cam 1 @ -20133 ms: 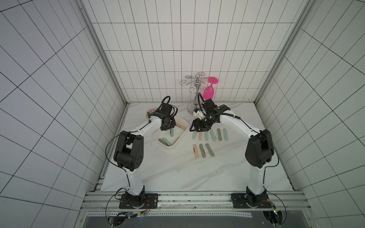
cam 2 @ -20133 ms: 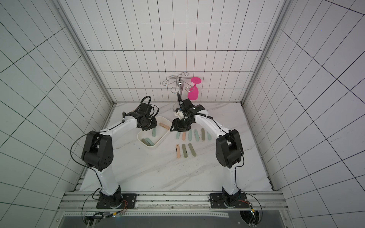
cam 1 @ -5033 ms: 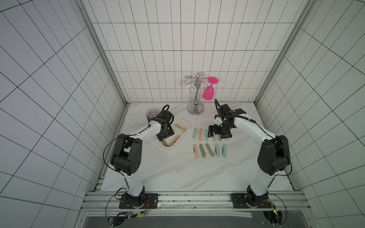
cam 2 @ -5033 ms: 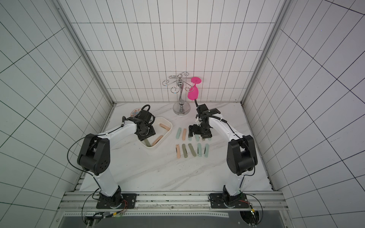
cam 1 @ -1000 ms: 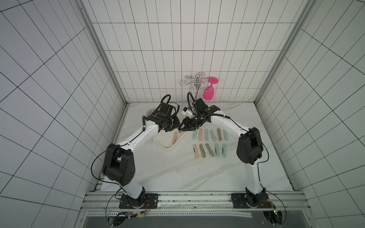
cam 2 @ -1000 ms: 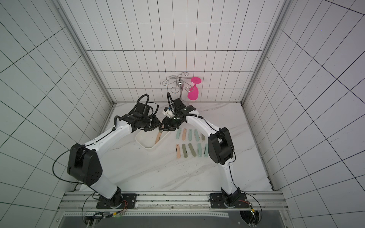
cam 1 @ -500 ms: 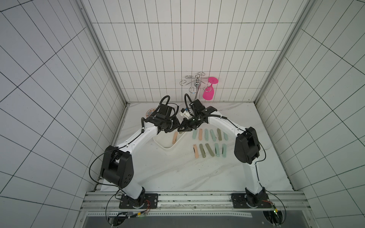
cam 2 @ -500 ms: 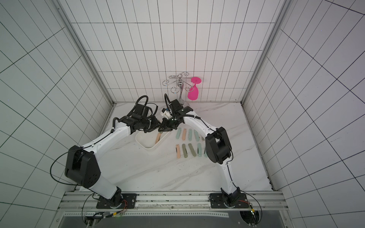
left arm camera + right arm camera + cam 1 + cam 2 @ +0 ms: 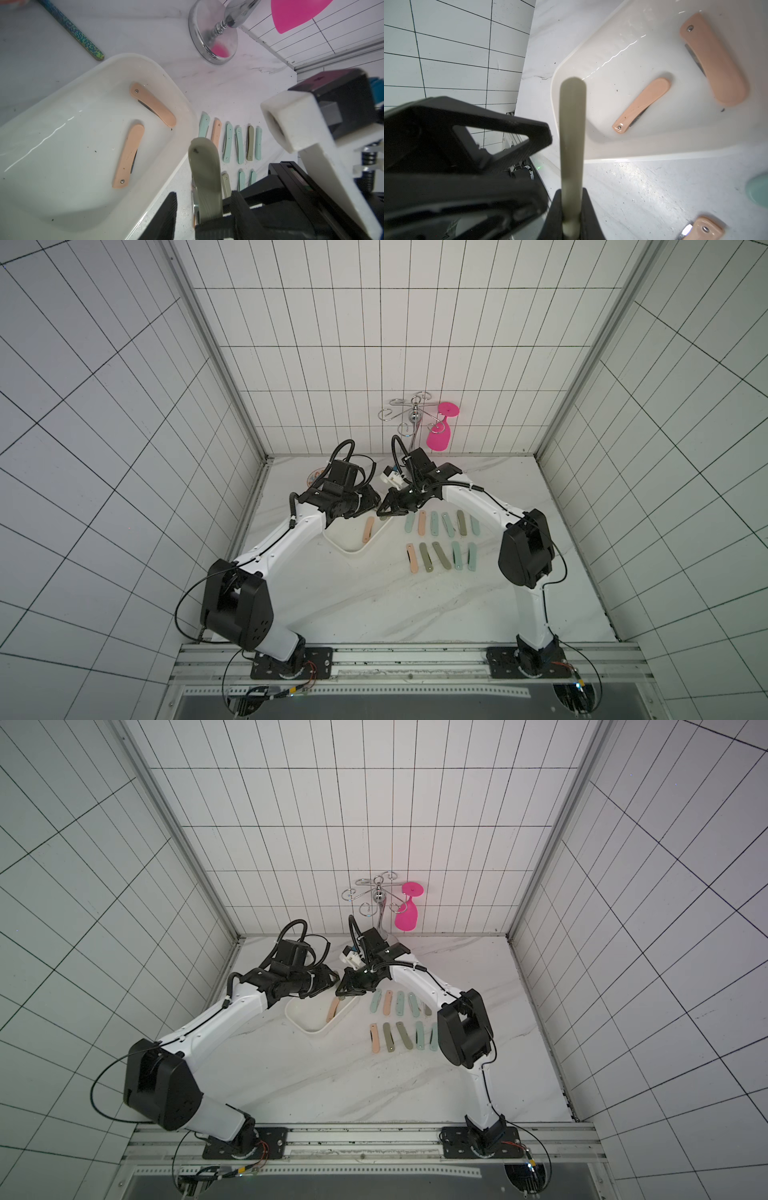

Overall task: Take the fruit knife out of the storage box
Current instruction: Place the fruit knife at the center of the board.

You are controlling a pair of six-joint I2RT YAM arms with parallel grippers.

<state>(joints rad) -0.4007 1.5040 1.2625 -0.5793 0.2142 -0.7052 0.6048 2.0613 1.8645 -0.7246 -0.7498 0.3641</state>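
Note:
An olive-green fruit knife [image 9: 204, 166] hangs above the far rim of the white storage box [image 9: 353, 549], where the two grippers meet. My right gripper [image 9: 572, 220] is shut on one end of it. My left gripper [image 9: 203, 216] is open around the same knife, with a gap between the handle and one finger [image 9: 166, 216]. Two peach fruit knives [image 9: 152, 107] [image 9: 128, 155] lie folded on the box floor. In both top views the left gripper [image 9: 372, 504] and right gripper [image 9: 343, 992] nearly touch and hide most of the olive knife.
Two rows of folded knives [image 9: 440, 524] [image 9: 440, 558] lie on the marble right of the box. A chrome glass rack [image 9: 411, 423] with a pink glass [image 9: 440, 435] stands at the back wall. A small patterned bowl [image 9: 316, 477] sits behind the left arm.
The right gripper closed on the olive knife about half a second ago, and the left gripper has since opened its jaws. Both arms have hardly shifted.

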